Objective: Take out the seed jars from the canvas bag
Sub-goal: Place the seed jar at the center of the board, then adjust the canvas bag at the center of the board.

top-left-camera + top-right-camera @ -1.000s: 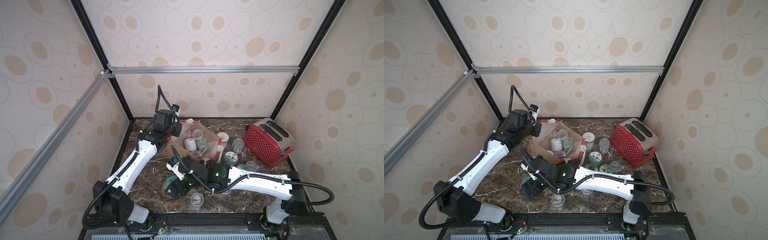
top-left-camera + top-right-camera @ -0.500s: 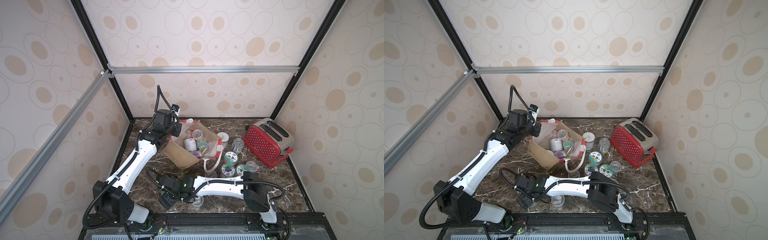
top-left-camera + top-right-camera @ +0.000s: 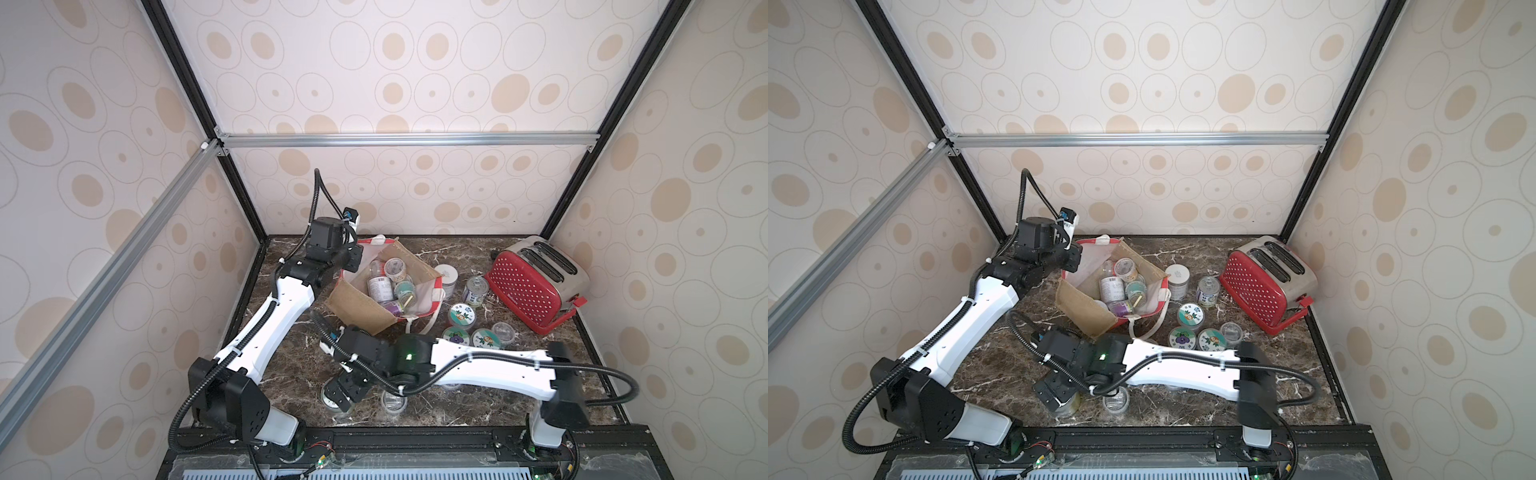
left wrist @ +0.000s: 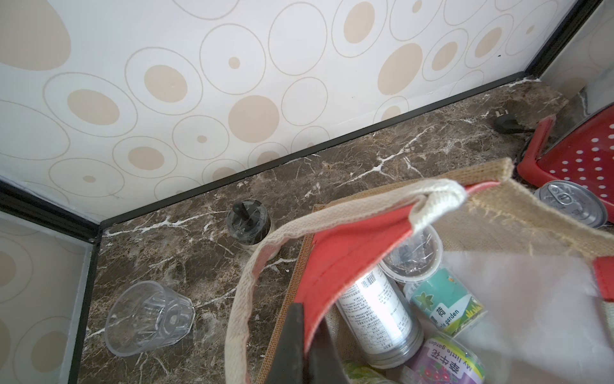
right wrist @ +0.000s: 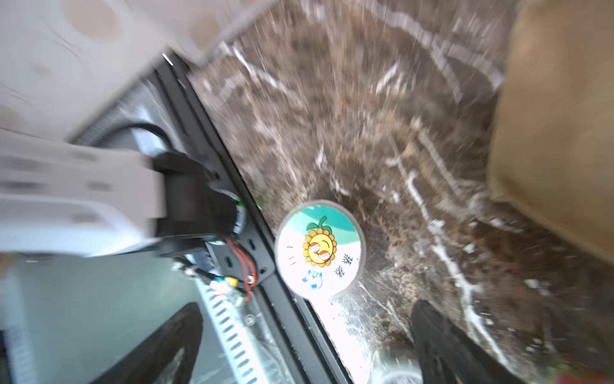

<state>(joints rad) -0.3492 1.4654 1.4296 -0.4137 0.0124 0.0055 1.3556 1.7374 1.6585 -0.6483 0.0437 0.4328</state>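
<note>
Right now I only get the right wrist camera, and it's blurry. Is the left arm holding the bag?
Observer: Yes, the left gripper is shut on the red side panel of the canvas bag.
Operator: Any jars left inside?
Observer: At least four seed jars lie in it.
Operator: Anything else out of my view?
Observer: A clear drinking glass lies on its side near a corner of the table.

My right hand (image 3: 343, 395) spreads its fingers wider than a second ago and has shifted toward the front edge of the table (image 3: 291, 374). The sunflower-lidded jar (image 5: 320, 247) now stands free there, clear of both fingers.
</note>
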